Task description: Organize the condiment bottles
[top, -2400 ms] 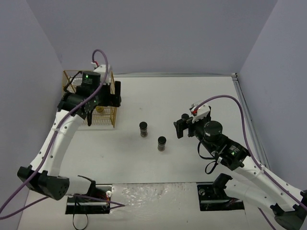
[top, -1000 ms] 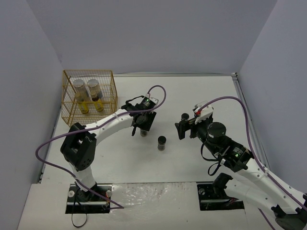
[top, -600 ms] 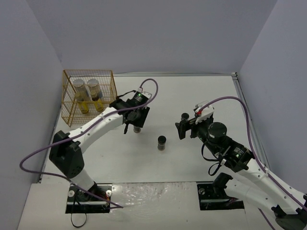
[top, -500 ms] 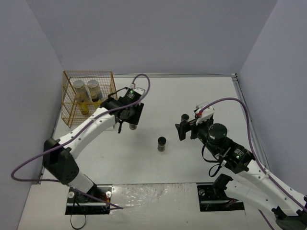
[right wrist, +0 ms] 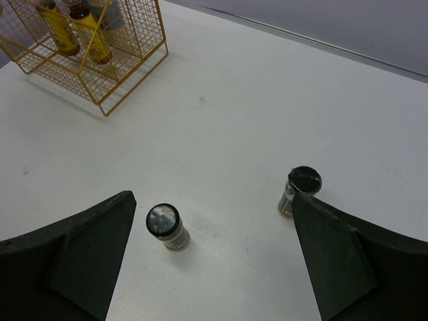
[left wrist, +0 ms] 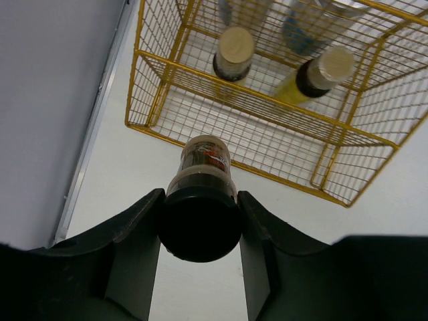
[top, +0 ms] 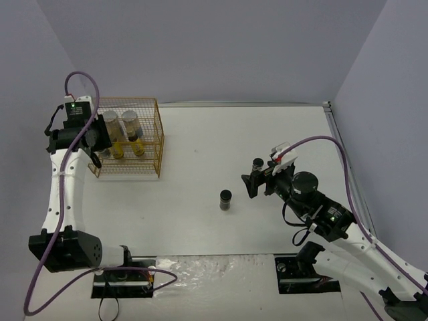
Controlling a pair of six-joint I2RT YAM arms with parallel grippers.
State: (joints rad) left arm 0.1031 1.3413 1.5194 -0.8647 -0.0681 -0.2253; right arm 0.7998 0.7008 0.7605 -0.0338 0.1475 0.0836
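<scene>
My left gripper (left wrist: 200, 198) is shut on a short dark jar with a black lid (left wrist: 199, 217), held above the table just outside the yellow wire basket (left wrist: 267, 100). In the top view that gripper (top: 95, 146) is at the basket's (top: 159, 137) left side. Inside stand two pale silver-lidded jars (top: 110, 120) and two yellow brown-capped bottles (left wrist: 231, 57). A second dark jar (top: 226, 199) stands mid-table. A third (top: 257, 163) is beside my right gripper (top: 257, 180), which is open. In the right wrist view the two jars (right wrist: 166, 226) (right wrist: 301, 190) stand ahead of the spread fingers.
The basket sits at the table's far left, close to the grey left wall (top: 40, 100). A raised rail (top: 341, 154) runs along the table's right edge. White tabletop lies between the basket and the two loose jars.
My left arm has carried its dark jar from the table's middle leftward, past the basket's front to its left side. The right arm has barely moved.
</scene>
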